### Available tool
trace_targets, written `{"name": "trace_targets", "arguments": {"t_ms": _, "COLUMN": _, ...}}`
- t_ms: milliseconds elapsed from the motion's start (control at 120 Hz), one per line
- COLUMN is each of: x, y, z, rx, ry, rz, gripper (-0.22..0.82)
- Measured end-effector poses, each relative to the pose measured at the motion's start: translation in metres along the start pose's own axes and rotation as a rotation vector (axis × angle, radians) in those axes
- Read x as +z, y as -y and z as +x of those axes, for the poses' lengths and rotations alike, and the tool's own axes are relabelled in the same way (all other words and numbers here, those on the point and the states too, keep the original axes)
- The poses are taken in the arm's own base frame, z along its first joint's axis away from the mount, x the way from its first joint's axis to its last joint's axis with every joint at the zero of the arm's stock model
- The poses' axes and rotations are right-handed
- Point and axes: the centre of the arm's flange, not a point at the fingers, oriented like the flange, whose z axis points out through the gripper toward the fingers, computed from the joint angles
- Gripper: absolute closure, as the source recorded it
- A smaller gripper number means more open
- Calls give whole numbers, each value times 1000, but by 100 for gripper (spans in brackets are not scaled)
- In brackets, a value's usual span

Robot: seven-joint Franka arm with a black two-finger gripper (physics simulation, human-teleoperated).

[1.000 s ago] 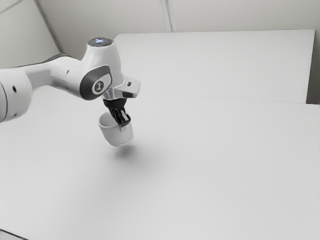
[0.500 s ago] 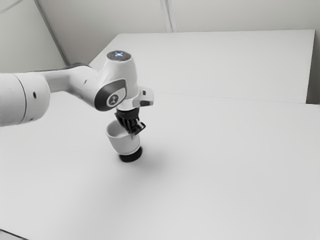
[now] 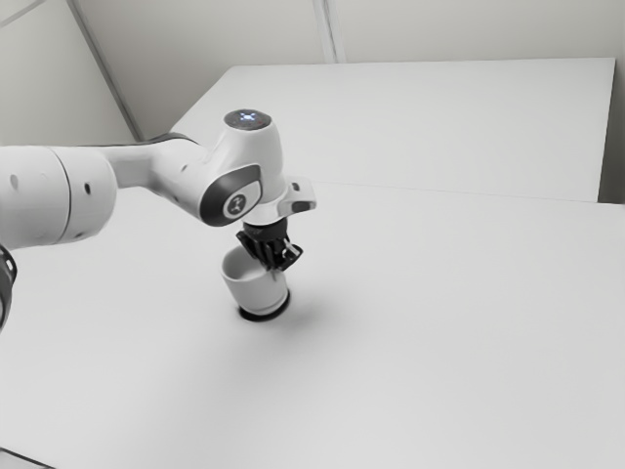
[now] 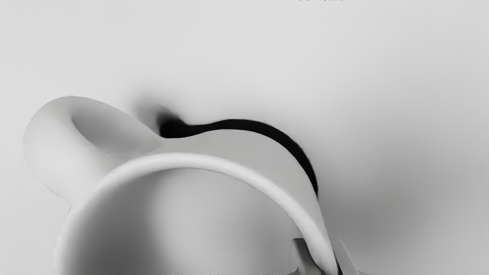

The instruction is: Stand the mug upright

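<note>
Your gripper (image 3: 276, 269) has its jaws closed on the mug's wall, one finger inside, one outside. You have the mug (image 3: 256, 290) mouth up, slightly tilted, left of centre in the exterior view, at the table (image 3: 430, 342).

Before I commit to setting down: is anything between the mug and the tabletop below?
Nothing visible. Under the mug lies a dark shadow on the tabletop; the gripper pinches the mug's wall up at the rim.
</note>
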Motion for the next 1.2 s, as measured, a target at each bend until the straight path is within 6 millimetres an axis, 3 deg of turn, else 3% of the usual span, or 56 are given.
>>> {"name": "trace_targets", "arguments": {"t_ms": 100, "x": 0, "y": -1, "z": 0, "rx": -24, "ry": 0, "rz": -8, "gripper": 68}}
{"name": "trace_targets", "arguments": {"t_ms": 300, "x": -5, "y": 0, "z": -1, "rx": -66, "ry": -7, "rz": -24, "gripper": 30}}
{"name": "trace_targets", "arguments": {"t_ms": 417, "x": -30, "y": 3, "z": -5, "rx": -88, "ry": -47, "rz": -33, "gripper": 17}}
{"name": "trace_targets", "arguments": {"t_ms": 567, "x": -55, "y": 7, "z": -9, "rx": -106, "ry": -86, "rz": -40, "gripper": 8}}
{"name": "trace_targets", "arguments": {"t_ms": 650, "x": -97, "y": 13, "z": 13, "rx": -129, "ry": -129, "rz": -98, "gripper": 6}}
{"name": "trace_targets", "arguments": {"t_ms": 717, "x": -125, "y": 34, "z": 26, "rx": -159, "ry": -139, "rz": -164, "gripper": 4}}
{"name": "trace_targets", "arguments": {"t_ms": 850, "x": -187, "y": 89, "z": 26, "rx": -175, "ry": -200, "rz": -218, "gripper": 2}}
{"name": "trace_targets", "arguments": {"t_ms": 942, "x": -229, "y": 102, "z": 18, "rx": -134, "ry": -219, "rz": -223, "gripper": 1}}
{"name": "trace_targets", "arguments": {"t_ms": 1200, "x": -256, "y": 90, "z": 5, "rx": 28, "ry": -153, "rz": -179, "gripper": 0}}
